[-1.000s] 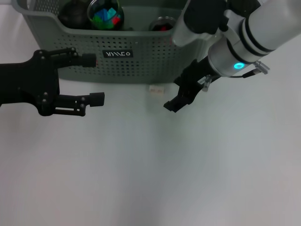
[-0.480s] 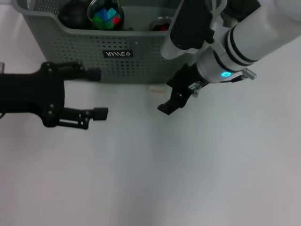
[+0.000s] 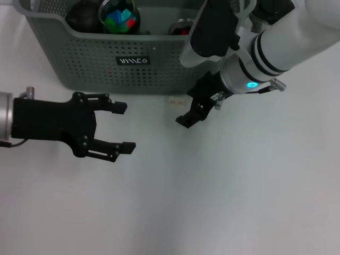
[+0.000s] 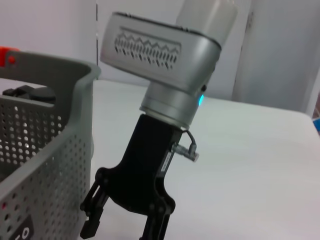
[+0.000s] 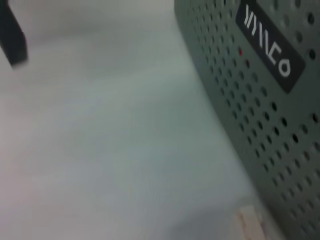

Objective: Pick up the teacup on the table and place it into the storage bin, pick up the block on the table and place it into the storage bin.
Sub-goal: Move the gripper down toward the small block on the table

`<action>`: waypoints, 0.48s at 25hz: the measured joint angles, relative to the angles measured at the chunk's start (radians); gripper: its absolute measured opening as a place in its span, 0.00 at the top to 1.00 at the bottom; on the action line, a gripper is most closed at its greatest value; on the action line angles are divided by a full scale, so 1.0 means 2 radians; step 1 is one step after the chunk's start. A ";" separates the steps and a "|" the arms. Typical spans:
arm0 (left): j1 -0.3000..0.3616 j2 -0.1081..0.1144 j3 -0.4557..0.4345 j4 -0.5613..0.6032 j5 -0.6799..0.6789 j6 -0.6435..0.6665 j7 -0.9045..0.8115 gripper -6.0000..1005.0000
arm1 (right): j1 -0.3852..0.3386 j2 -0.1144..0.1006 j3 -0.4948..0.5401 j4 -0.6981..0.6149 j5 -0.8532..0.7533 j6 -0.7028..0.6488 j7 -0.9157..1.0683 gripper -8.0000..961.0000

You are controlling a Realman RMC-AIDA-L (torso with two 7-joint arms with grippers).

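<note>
Head view, bin: the large grey-green perforated plastic storage bin (image 3: 79,58) is seen across the upper left and centre of the frame, its black label (image 3: 133,61) facing the camera.
Head view, contents: a round cup of coloured pieces (image 3: 119,16) and a dark-rimmed cup with red inside (image 3: 183,26) are seen within the bin. No teacup is seen on the white table (image 3: 212,202).
Head view, left gripper: the black left gripper (image 3: 125,126) is held at centre left, below the bin wall, with its fingers spread and nothing between them.
Head view, right gripper: the right gripper (image 3: 186,118) is pointed down-left at upper centre, just below the bin's right end.
Head view, deciding relation: a small pale flat piece (image 3: 177,100) lies on the table against the foot of the bin, just up-left of the right gripper's tips. Its long axis runs along the wall. The right arm is judged much the nearer. Whether this piece is the block cannot be told.
Left wrist view: the right gripper (image 4: 122,230) is shown at lower centre beside the bin wall (image 4: 45,140), its fingers parted and empty.
Right wrist view: the bin wall (image 5: 250,100) and label (image 5: 267,45) fill the right side, and the pale piece (image 5: 250,222) is seen at the lower right, touching the wall's foot.
Change: against the earlier head frames, the left gripper has been moved down and rightward, clear of the bin wall. The right gripper has been shifted slightly leftward.
</note>
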 joint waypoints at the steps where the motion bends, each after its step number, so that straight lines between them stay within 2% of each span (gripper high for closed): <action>1: 0.000 -0.001 0.002 -0.002 0.001 -0.004 0.004 0.12 | 0.000 0.000 -0.002 0.001 0.003 0.002 -0.001 0.14; 12: 0.000 -0.001 0.003 -0.008 0.004 -0.011 0.006 0.12 | 0.003 0.001 -0.019 0.013 0.014 0.026 -0.001 0.14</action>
